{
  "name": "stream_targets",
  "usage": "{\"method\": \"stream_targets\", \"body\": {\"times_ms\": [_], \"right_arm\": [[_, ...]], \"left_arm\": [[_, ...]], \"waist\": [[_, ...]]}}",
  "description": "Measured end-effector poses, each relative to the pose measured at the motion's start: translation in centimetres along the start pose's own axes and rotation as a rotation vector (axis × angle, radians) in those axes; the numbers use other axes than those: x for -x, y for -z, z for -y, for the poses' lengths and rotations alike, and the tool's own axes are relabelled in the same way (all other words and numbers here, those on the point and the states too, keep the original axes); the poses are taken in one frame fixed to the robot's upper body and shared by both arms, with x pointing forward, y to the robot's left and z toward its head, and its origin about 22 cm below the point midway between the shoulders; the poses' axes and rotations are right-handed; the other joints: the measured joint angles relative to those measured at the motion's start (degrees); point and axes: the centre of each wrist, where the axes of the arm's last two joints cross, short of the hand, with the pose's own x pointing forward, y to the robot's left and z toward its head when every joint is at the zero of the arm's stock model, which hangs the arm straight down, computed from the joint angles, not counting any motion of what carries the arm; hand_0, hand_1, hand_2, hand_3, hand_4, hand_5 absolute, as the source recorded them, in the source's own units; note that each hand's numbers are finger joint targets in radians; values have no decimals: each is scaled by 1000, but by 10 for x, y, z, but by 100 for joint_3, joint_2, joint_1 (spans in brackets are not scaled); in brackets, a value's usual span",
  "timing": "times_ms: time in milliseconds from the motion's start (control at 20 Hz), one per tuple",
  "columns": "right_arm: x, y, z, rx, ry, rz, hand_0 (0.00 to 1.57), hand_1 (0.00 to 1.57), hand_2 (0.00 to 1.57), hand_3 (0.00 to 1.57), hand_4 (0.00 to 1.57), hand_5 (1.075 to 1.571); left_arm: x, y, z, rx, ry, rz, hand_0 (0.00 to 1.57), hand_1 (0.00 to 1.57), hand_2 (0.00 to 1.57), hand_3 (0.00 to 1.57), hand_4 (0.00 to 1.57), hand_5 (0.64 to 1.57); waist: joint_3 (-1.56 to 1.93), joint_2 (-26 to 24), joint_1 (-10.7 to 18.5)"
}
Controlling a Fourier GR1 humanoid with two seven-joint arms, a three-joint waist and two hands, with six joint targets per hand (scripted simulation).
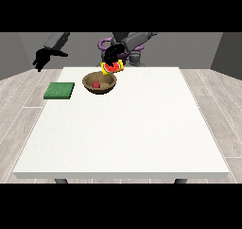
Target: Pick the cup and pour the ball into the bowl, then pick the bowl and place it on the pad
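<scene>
- I see the hand at the view's right [112, 54] curled round the cup [112, 68], holding it in the air above the far rim of the bowl [99, 83].
- Cup is yellow with a red print on its outside; it is tilted, mouth facing toward the view's left and down at the bowl.
- Its arm comes in from the robot's torso [134, 55] at the view's top, reaching across toward the view's left.
- The ball [96, 84] is red and lies inside the bowl, on the bowl's floor, left of centre.
- Bowl is brown and upright, standing on the white bench [127, 128] near its far edge, left of the bench's middle.
- Cup and bowl look just apart; I can't tell whether the cup's lip touches the rim.
- The pad [59, 90] is green and lies flat on the bench near its left edge, beside the bowl with a clear gap between them.
- The hand at the view's left [41, 59] hangs in the air past the bench's far left corner, above and behind the pad, holding nothing; I can't tell how its fingers lie.
</scene>
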Motion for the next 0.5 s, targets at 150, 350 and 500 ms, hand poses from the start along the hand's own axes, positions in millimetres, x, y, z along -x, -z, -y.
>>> {"method": "stream_targets", "body": {"times_ms": [150,350,500], "right_arm": [[3,-4,3,0,-1,-12,0,0,0,239,0,1521],[7,-8,7,3,3,-34,0,0,0,191,0,1515],[5,-8,11,3,-2,-28,0,0,0,198,0,1518]], "left_arm": [[3,10,-9,15,103,52,769,769,1571,1571,1200,1416],[5,27,-30,19,244,115,1546,1546,1571,1571,1197,1457],[5,38,-44,12,315,128,1543,1543,1571,1571,1206,1462]], "waist": [[0,-66,-8],[2,-181,57],[3,-143,82]]}}
